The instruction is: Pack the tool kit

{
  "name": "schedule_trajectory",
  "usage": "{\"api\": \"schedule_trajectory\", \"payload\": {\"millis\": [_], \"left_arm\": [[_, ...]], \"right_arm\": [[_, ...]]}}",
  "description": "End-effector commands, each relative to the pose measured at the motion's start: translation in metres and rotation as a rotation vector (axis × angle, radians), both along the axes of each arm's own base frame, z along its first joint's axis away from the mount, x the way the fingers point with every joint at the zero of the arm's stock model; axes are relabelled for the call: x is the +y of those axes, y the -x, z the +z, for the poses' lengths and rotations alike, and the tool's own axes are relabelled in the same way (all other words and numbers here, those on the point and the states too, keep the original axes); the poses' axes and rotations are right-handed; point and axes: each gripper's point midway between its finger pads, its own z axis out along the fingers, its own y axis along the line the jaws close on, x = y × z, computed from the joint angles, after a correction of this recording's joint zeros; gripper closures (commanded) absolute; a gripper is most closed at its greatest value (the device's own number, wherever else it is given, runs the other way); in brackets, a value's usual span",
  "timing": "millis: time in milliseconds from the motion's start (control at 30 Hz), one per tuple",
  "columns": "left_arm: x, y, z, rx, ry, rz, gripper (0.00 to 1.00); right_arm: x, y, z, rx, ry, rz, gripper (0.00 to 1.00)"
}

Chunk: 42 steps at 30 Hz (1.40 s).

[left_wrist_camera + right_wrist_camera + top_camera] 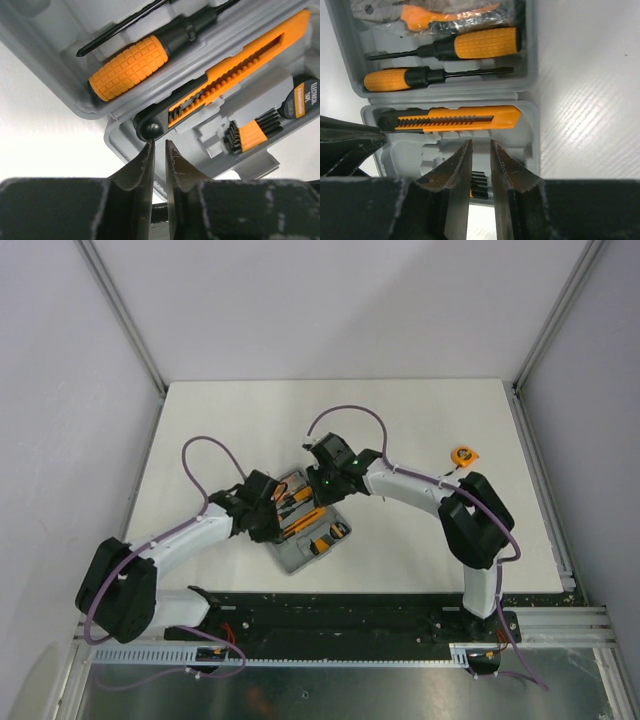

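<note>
1. Case first: the flat grey plastic hinged case (290,558) lies open near the middle of the white table (220,430), right between the two arms.
2. The left gripper (160,147) hangs at the case's left edge. Its jaws are drawn to a thin slit with nothing between them, and the tips are just beside the black butt of the orange snap-blade knife (240,65).
3. The right gripper (481,147) hovers over the knife half from the far side, jaws likewise narrowed to a slim gap and empty.
4. In the moulded slots: the knife, two orange-handled screwdrivers (485,44) and a black roll of electrical tape (302,97).
5. One straggler: the small orange tape measure (463,454) sits well apart, on the far right of the table.
6. Handling call: the case looks light, stiff and slick, a thin shell. Pushed at one corner, it would probably skate or spin on the table.
7. Best hold, I'd say, is the free rim opposite the hinge, pinched across the wall, with the other arm bracing the base half.
8. The tape measure looks compact, hard and rounded, so pinch it across its flat faces, not its curved edge.
9. The tools seem to rest loose in their slots, so tilting the case could spill them.
</note>
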Motion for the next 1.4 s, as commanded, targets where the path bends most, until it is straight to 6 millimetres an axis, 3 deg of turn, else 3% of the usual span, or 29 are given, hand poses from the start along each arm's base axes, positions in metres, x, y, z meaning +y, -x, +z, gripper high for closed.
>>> {"api": "schedule_trajectory", "payload": {"millis": [0, 533, 967, 1167, 1367], "left_arm": [[-0.001, -0.002, -0.003, 0.008, 0.007, 0.022, 0.83], [0.001, -0.005, -0.013, 0.024, -0.022, 0.032, 0.86], [0.004, -0.011, -0.008, -0.004, -0.033, 0.066, 0.74], [0.006, -0.021, 0.009, -0.074, -0.022, 0.09, 0.59], [0.016, -0.027, 0.022, -0.124, -0.057, 0.129, 0.56]], "right_arm": [[0.015, 0.002, -0.006, -0.021, -0.021, 0.062, 0.75], [0.011, 0.0, -0.047, 0.01, 0.059, 0.058, 0.79], [0.006, -0.001, -0.06, 0.023, 0.099, 0.046, 0.8], [0.006, -0.002, -0.063, 0.027, 0.109, 0.04, 0.8], [0.006, -0.005, -0.058, 0.018, 0.104, 0.028, 0.8]]}}
